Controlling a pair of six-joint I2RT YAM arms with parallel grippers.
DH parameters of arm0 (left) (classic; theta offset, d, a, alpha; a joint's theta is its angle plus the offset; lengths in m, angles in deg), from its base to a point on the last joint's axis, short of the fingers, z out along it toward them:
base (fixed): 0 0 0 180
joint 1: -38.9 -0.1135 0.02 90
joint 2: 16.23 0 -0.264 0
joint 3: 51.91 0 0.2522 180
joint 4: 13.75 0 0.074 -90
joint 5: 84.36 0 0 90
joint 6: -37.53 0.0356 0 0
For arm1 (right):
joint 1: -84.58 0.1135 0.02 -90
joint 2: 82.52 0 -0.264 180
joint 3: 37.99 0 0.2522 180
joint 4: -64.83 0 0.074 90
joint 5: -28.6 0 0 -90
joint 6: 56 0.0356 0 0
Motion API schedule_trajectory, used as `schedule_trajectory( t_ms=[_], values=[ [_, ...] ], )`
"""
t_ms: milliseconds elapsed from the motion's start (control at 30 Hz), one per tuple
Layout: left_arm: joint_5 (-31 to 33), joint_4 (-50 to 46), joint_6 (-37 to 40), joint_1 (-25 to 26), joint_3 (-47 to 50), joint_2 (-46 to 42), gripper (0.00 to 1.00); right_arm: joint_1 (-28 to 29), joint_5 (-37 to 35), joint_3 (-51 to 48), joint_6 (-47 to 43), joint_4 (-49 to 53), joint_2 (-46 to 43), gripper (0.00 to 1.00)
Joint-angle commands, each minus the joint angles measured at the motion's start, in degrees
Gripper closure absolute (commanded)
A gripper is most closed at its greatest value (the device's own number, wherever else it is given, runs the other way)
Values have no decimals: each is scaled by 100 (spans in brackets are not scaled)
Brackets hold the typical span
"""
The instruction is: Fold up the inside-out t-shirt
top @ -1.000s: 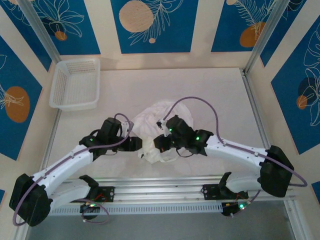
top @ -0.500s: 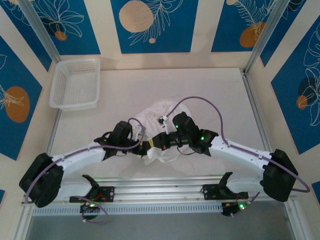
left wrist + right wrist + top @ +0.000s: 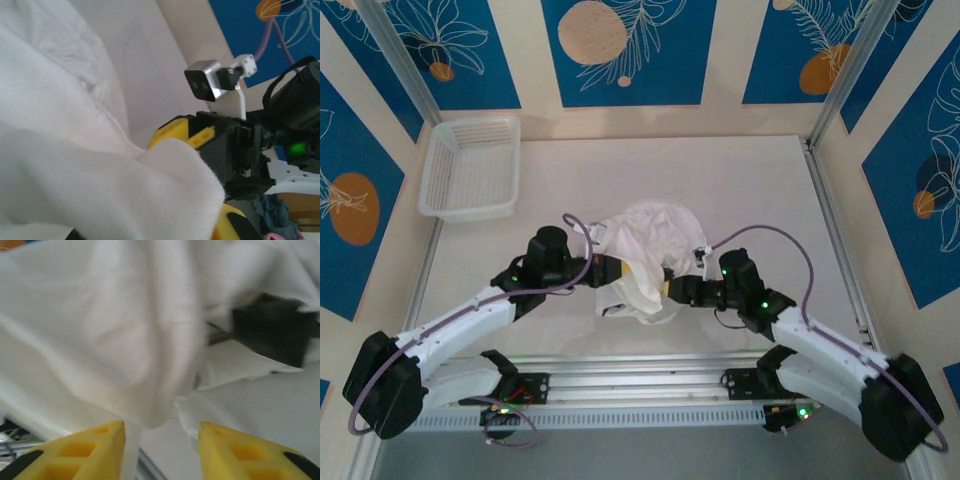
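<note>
The inside-out t-shirt [image 3: 646,232] is a crumpled white heap in the middle of the table. My left gripper [image 3: 611,269] is at its left edge, shut on a fold of the cloth. In the left wrist view the t-shirt [image 3: 75,150] drapes over my jaws, and one yellow finger [image 3: 231,222] pokes out below it. My right gripper [image 3: 672,291] stands open at the heap's near right edge. In the right wrist view its yellow fingers [image 3: 102,452] are spread, with the t-shirt [image 3: 125,330] hanging just ahead and nothing pinched between them.
A white mesh basket [image 3: 470,168] sits at the far left corner. Bare table [image 3: 760,180] stretches to the right and behind the heap. A metal rail [image 3: 640,385] runs along the near edge. The right arm's camera [image 3: 204,85] faces my left wrist closely.
My left gripper has shut on the shirt's left edge. My right gripper has let go of the cloth, opened, and drawn back to the right.
</note>
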Motion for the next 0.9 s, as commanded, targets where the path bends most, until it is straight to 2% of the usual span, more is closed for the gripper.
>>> schedule_trajectory(
  t_ms=[0, 67, 133, 167, 267, 333, 400, 533, 633, 700, 867],
  values=[
    [-256, -396, 10, -47, -199, -72, 100, 531, -651, 296, -514, 182, -1068, 50],
    [-215, -441, 25, -47, -240, -39, 100, 1116, -1272, 367, -840, 428, -1422, 44],
    [-211, -404, -21, -47, -269, 15, 100, 1857, -2146, 387, -1106, 572, -1546, 37],
    [-219, -359, -51, -47, -280, 49, 100, 2331, -2806, 413, -1260, 676, -1474, 33],
    [-181, -288, -140, -43, -297, 109, 100, 3350, -4350, 547, -1924, 799, -900, 22],
    [-157, -260, -205, -48, -297, 111, 100, 3711, -5095, 639, -2283, 691, -337, 18],
    [-116, -287, -226, -48, -300, 87, 100, 3835, -5685, 784, -2459, 572, 296, 17],
    [-5, -531, -177, -49, -332, 52, 100, 3931, -5648, 1143, -3200, -225, 1443, 18],
    [40, -581, -172, -52, -345, 18, 100, 3939, -5953, 1410, -2960, -329, 2120, 18],
    [87, -612, -177, -47, -330, -38, 100, 3924, -6328, 1556, -2688, -191, 2393, 21],
    [177, -648, -168, -52, -247, -150, 100, 3870, -6738, 1669, -2424, -61, 2728, 31]
  ],
)
